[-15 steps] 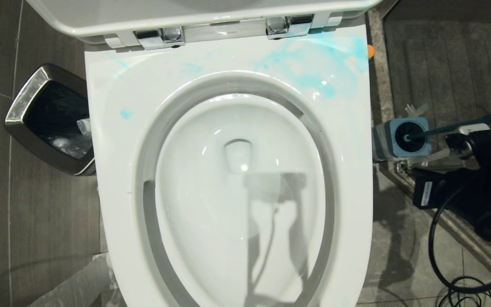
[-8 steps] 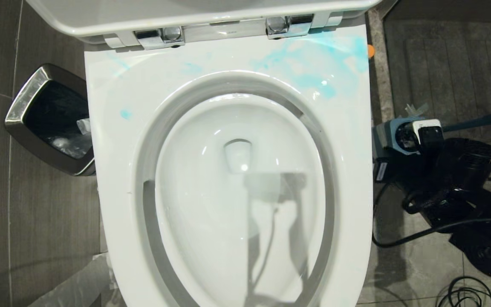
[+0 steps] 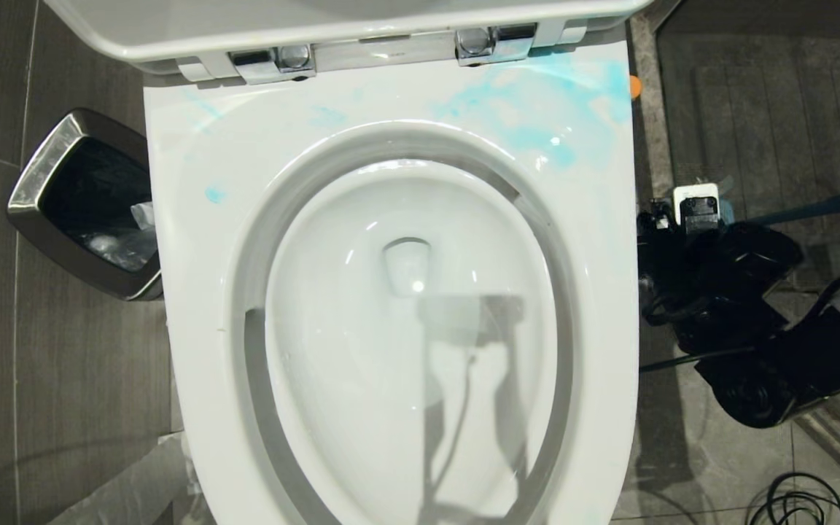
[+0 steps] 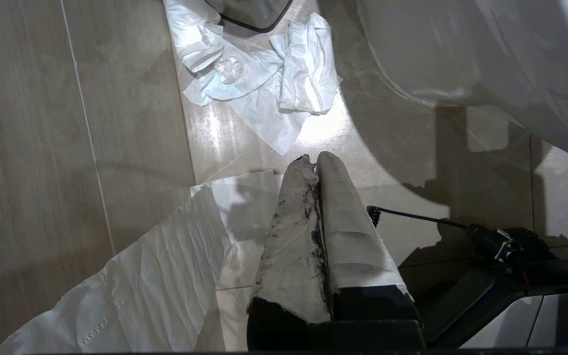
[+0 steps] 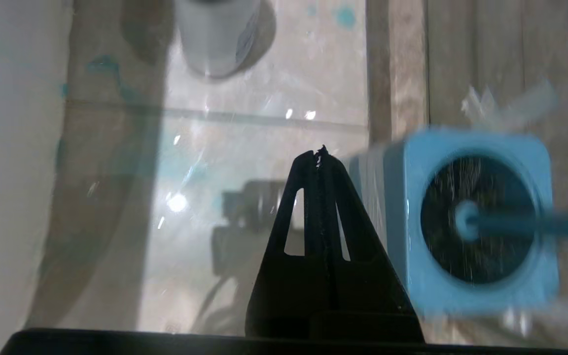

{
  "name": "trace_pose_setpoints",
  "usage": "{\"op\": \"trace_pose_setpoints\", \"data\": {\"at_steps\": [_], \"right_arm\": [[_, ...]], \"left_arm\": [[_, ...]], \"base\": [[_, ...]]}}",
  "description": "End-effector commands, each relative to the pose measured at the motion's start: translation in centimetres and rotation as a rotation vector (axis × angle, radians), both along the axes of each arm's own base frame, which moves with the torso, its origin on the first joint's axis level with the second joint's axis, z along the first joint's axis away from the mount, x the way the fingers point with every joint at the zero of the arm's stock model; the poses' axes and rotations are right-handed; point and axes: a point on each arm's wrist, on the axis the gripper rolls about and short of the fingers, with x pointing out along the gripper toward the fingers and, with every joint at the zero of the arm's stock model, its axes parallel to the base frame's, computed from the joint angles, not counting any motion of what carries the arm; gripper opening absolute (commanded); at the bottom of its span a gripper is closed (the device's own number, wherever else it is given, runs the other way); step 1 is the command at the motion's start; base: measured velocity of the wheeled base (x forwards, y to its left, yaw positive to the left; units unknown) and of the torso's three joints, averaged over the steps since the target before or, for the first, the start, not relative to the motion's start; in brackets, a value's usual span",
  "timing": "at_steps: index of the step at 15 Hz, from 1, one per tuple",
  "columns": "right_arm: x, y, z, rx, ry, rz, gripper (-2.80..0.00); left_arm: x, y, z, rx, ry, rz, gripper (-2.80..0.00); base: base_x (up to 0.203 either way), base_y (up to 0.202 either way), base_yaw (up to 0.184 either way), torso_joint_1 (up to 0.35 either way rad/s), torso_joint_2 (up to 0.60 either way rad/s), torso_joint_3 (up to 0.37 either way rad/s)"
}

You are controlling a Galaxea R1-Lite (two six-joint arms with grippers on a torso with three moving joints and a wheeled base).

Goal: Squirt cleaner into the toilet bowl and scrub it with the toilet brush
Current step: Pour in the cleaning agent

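Wet tiled floor (image 5: 264, 108). Right gripper (image 5: 319, 153) pinched closed, empty, brush holder (image 5: 471, 217) just beside; could knock it over reaching the bottle (image 5: 215, 34) ahead.

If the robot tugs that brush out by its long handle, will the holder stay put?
Possibly not. The toilet brush leans out of its holder at an angle, so a sideways pull could tip it. The holder looks like light plastic, on glossy floor where it might slide.
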Motion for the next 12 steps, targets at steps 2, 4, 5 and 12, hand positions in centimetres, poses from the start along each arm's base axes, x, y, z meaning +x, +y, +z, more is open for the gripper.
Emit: {"op": "trace_pose_setpoints", "data": {"at_steps": [2, 4, 5, 12], "right_arm": [[3.0, 0.3, -0.9, -0.002, -0.029, -0.019, -2.80], [3.8, 0.5, -1.1, -0.011, -0.036, -0.022, -2.80], [4.2, 0.6, -1.3, -0.010, -0.046, -0.020, -2.80], [6.8, 2.0, -0.4, 0.063, -0.141, -0.060, -2.80]], "left_arm": [[0.0, 0.0, 0.0, 0.000, 0.001, 0.000, -2.80], [0.0, 0.0, 0.0, 0.001, 0.002, 0.000, -2.80], [0.0, 0.0, 0.0, 0.001, 0.002, 0.000, -2.80], [0.0, 0.0, 0.0, 0.001, 0.001, 0.000, -2.80]], "base": [[0.000, 0.000, 0.000, 0.000, 0.00, 0.000], [0.000, 0.000, 0.000, 0.000, 0.00, 0.000], [0.000, 0.000, 0.000, 0.000, 0.00, 0.000], [0.000, 0.000, 0.000, 0.000, 0.00, 0.000]]}}
